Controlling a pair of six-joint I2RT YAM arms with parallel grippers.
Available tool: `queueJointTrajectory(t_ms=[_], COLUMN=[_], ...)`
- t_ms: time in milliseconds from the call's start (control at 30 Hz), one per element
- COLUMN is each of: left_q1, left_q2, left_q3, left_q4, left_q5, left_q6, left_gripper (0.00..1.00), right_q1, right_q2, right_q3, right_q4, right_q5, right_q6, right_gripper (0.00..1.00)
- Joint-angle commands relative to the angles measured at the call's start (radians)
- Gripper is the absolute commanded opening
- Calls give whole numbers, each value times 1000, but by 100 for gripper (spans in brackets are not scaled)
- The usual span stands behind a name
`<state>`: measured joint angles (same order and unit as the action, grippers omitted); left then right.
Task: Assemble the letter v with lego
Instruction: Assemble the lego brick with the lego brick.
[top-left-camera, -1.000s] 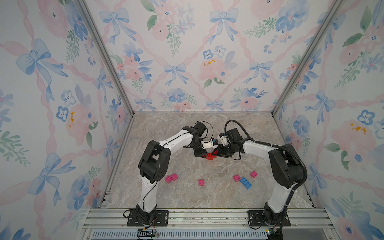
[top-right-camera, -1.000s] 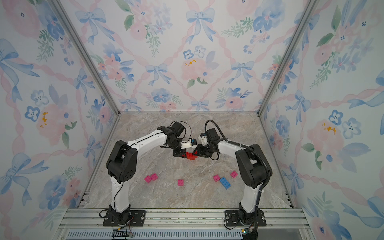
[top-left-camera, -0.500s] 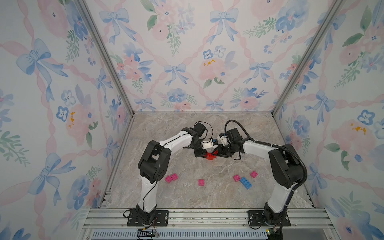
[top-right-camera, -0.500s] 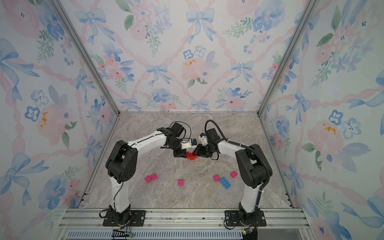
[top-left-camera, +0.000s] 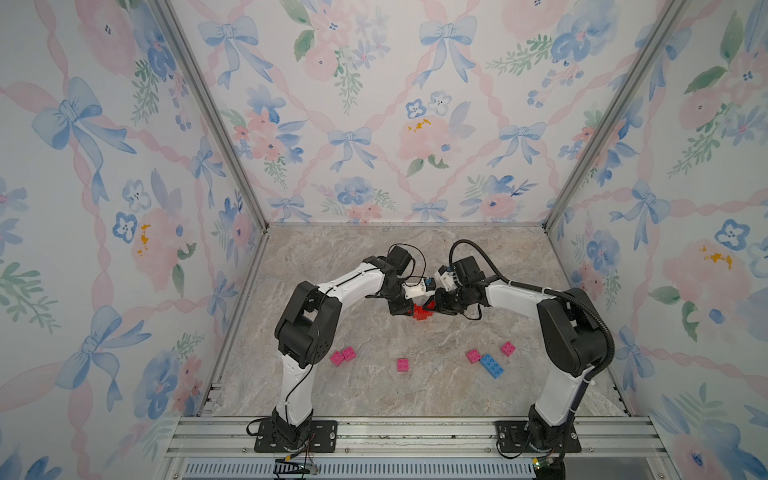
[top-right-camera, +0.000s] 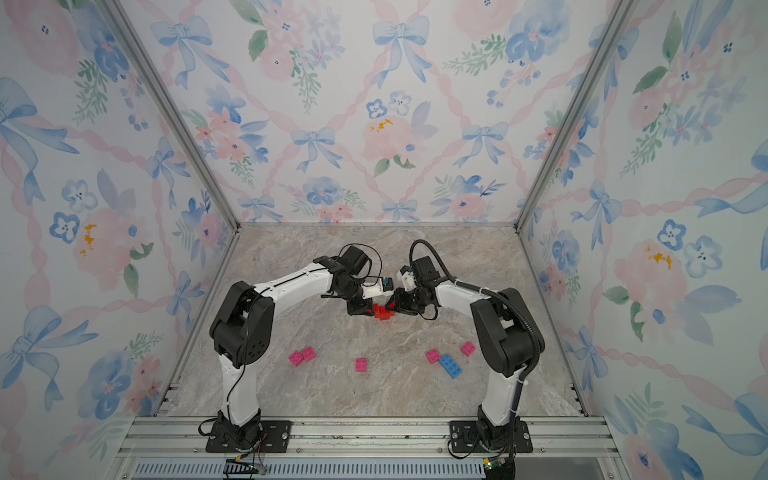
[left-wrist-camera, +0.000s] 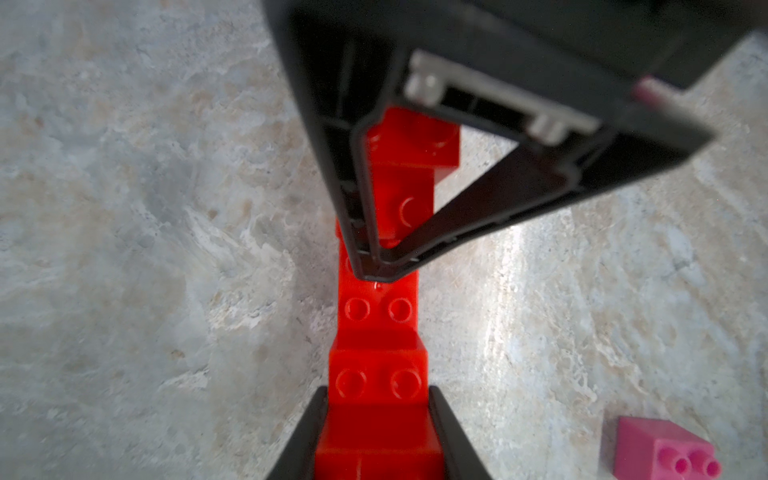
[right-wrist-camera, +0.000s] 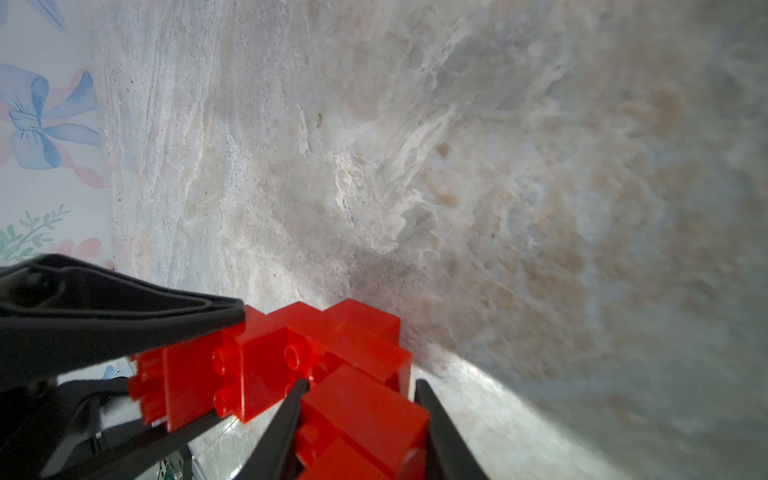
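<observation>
The red brick assembly (top-left-camera: 420, 312) hangs between the two grippers, near the middle of the marble surface (top-left-camera: 374, 257). The left gripper (left-wrist-camera: 377, 390) pinches one end, its fingers pressed against both sides of a red block. The right gripper (right-wrist-camera: 361, 384) clamps the opposite end the same way.

In both top views the assembly is only a small red cluster between black fingertips. The left wrist view shows it as a stepped chain of studded bricks, its long axis running straight from one gripper to the other and its studs facing that camera. Whether it touches the surface cannot be told.

Toward the front edge lie five loose pink bricks (top-left-camera: 402, 364) and a blue brick (top-left-camera: 492, 366), the blue one set diagonally.
</observation>
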<state>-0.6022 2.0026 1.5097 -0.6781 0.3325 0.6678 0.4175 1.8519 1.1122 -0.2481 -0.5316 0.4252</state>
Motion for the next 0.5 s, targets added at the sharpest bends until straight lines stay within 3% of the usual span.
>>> queueJointTrajectory(t_ms=[0, 467], left_q1=[-14, -35], left_q2=[32, 33], left_q3=[-6, -3], left_q4=[-37, -37], left_q5=[-62, -83], left_q6=[-45, -71], left_gripper=[0, 0], right_q1=[-11, -15], right_q2=[18, 13], right_q3=[-7, -15], right_q4=[-36, -31], right_q5=[21, 16], right_q6=[-16, -14], right_gripper=[39, 39])
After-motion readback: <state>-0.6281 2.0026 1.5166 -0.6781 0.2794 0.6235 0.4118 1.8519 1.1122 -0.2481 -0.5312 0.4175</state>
